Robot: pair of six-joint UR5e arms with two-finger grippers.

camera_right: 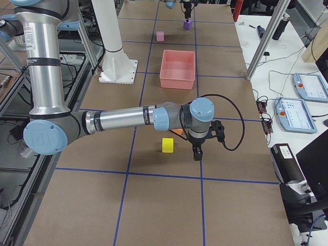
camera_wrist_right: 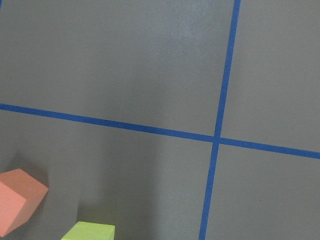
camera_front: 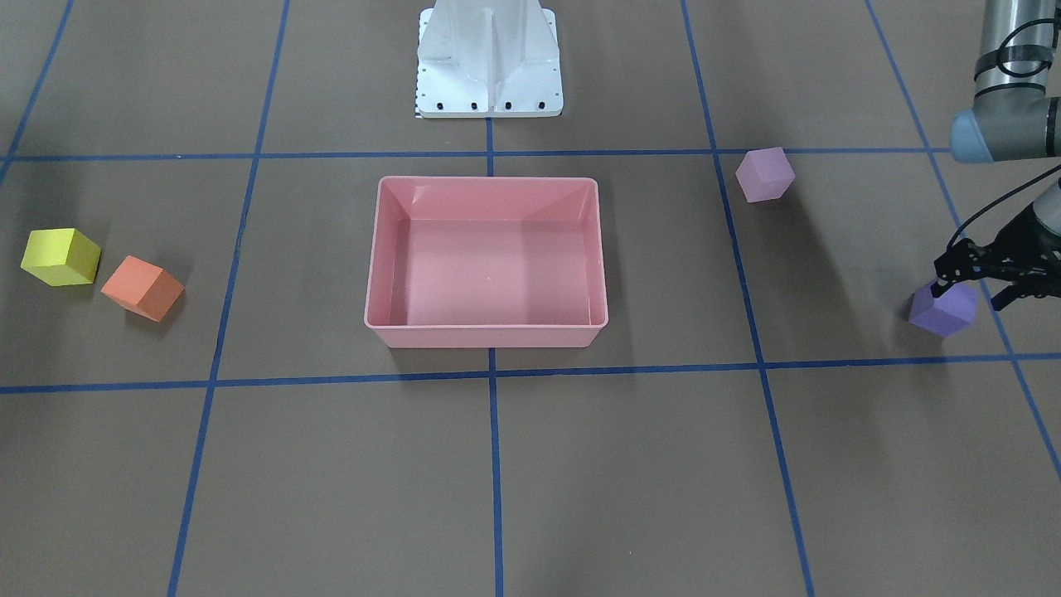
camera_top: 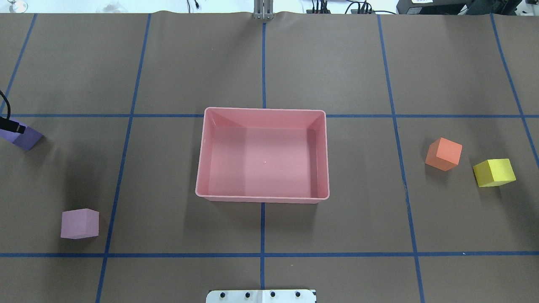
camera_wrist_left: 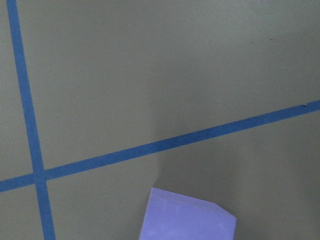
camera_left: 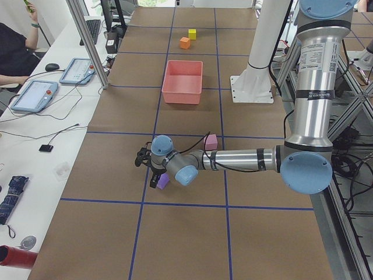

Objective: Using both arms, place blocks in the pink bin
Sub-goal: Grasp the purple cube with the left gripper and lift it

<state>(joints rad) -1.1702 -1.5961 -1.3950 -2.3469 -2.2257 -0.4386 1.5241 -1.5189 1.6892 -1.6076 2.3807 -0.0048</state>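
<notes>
Purple block (camera_front: pixel 945 311) is sitting on the counter (camera_front: pixel 580 464), well apart from the pink bin (camera_front: pixel 485 336).
Left gripper (camera_front: pixel 966 296) is hanging just above the purple block, jaws spread, forearm stretching low and level; right gripper (camera_right: pixel 197 152) is pointing down beside the yellow block (camera_right: pixel 167 145) (jaws open).

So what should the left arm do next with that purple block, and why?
Probably ease the left gripper down around the purple block: its fingers look open just over it, the block rests on the table, and the pink bin is empty.
</notes>
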